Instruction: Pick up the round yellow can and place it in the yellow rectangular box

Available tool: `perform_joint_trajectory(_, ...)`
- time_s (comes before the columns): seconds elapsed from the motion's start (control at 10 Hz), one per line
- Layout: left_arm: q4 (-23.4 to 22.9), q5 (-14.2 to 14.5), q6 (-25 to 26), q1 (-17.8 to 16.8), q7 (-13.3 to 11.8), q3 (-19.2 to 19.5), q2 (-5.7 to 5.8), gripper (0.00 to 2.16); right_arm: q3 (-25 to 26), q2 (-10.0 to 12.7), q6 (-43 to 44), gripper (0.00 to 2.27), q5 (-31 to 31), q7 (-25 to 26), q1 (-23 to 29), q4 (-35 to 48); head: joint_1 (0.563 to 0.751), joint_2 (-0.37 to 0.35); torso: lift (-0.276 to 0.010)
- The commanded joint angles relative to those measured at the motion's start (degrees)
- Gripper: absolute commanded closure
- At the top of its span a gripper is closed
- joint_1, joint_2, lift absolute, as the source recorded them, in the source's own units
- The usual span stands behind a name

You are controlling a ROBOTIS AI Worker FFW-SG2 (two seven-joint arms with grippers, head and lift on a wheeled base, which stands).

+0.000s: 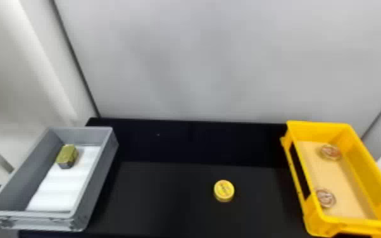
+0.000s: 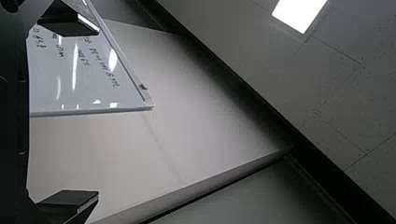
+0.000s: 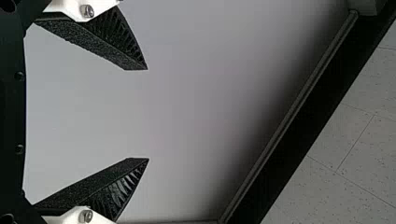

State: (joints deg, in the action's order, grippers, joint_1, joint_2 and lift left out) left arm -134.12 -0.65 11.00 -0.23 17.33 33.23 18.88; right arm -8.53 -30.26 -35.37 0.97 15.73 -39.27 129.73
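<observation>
In the head view, the round yellow can (image 1: 224, 190) is being supported by the black table (image 1: 167, 205), a little right of the middle in the lower part of the frame, and its flat top is being turned upward. At the right side of the frame, two round tins, one (image 1: 330, 152) higher in the frame and one (image 1: 326, 198) lower, are being enclosed by the yellow rectangular box (image 1: 364, 167). At the lower left of the frame, a white sheet (image 1: 53, 196) and a small olive block (image 1: 67, 155) are being contained in the grey box (image 1: 101, 177); the block is being seen near the upper left part of the sheet. In the left wrist view, the two fingers of the left gripper (image 2: 98, 113) are being held wide apart, and a whiteboard (image 2: 88, 88) is being shown at the upper left. In the right wrist view, the fingers of the right gripper (image 3: 148, 114) are also being held spread, and the pale wall (image 3: 187, 107) is being seen between them.
</observation>
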Motion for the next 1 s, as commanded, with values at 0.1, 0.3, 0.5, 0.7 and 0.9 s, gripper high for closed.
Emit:
perform_joint_trajectory(0.1,0.2,-0.5,-0.1,0.1,1.8,-1.0,0.37,0.15,0.0,-0.1,-0.3,0.07,-0.3,0.1,-0.2,0.3,0.700,0.054,-0.003)
perform_joint_trajectory(0.3,0.1,-0.5,-0.1,0.1,1.9,-1.0,0.37,0.15,0.1,-0.2,-0.6,0.07,-0.4,0.1,-0.3,0.4,0.700,0.054,-0.003)
perform_joint_trajectory(0.5,-0.1,-0.5,-0.1,0.2,1.8,-1.1,0.46,0.14,0.1,-0.2,-2.4,0.08,-1.8,0.7,-0.8,0.8,0.700,0.054,-0.003)
perform_joint_trajectory(0.7,-0.1,-0.5,0.2,0.3,1.8,-1.1,0.55,0.14,-0.1,1.8,-19.1,0.09,-7.2,5.7,-4.5,2.6,0.700,0.054,-0.003)
perform_joint_trajectory(0.9,-0.1,-0.5,0.6,0.4,1.4,-1.1,0.55,0.14,-2.1,6.0,-43.1,0.10,-8.0,3.7,-12.3,1.8,0.700,0.054,-0.003)
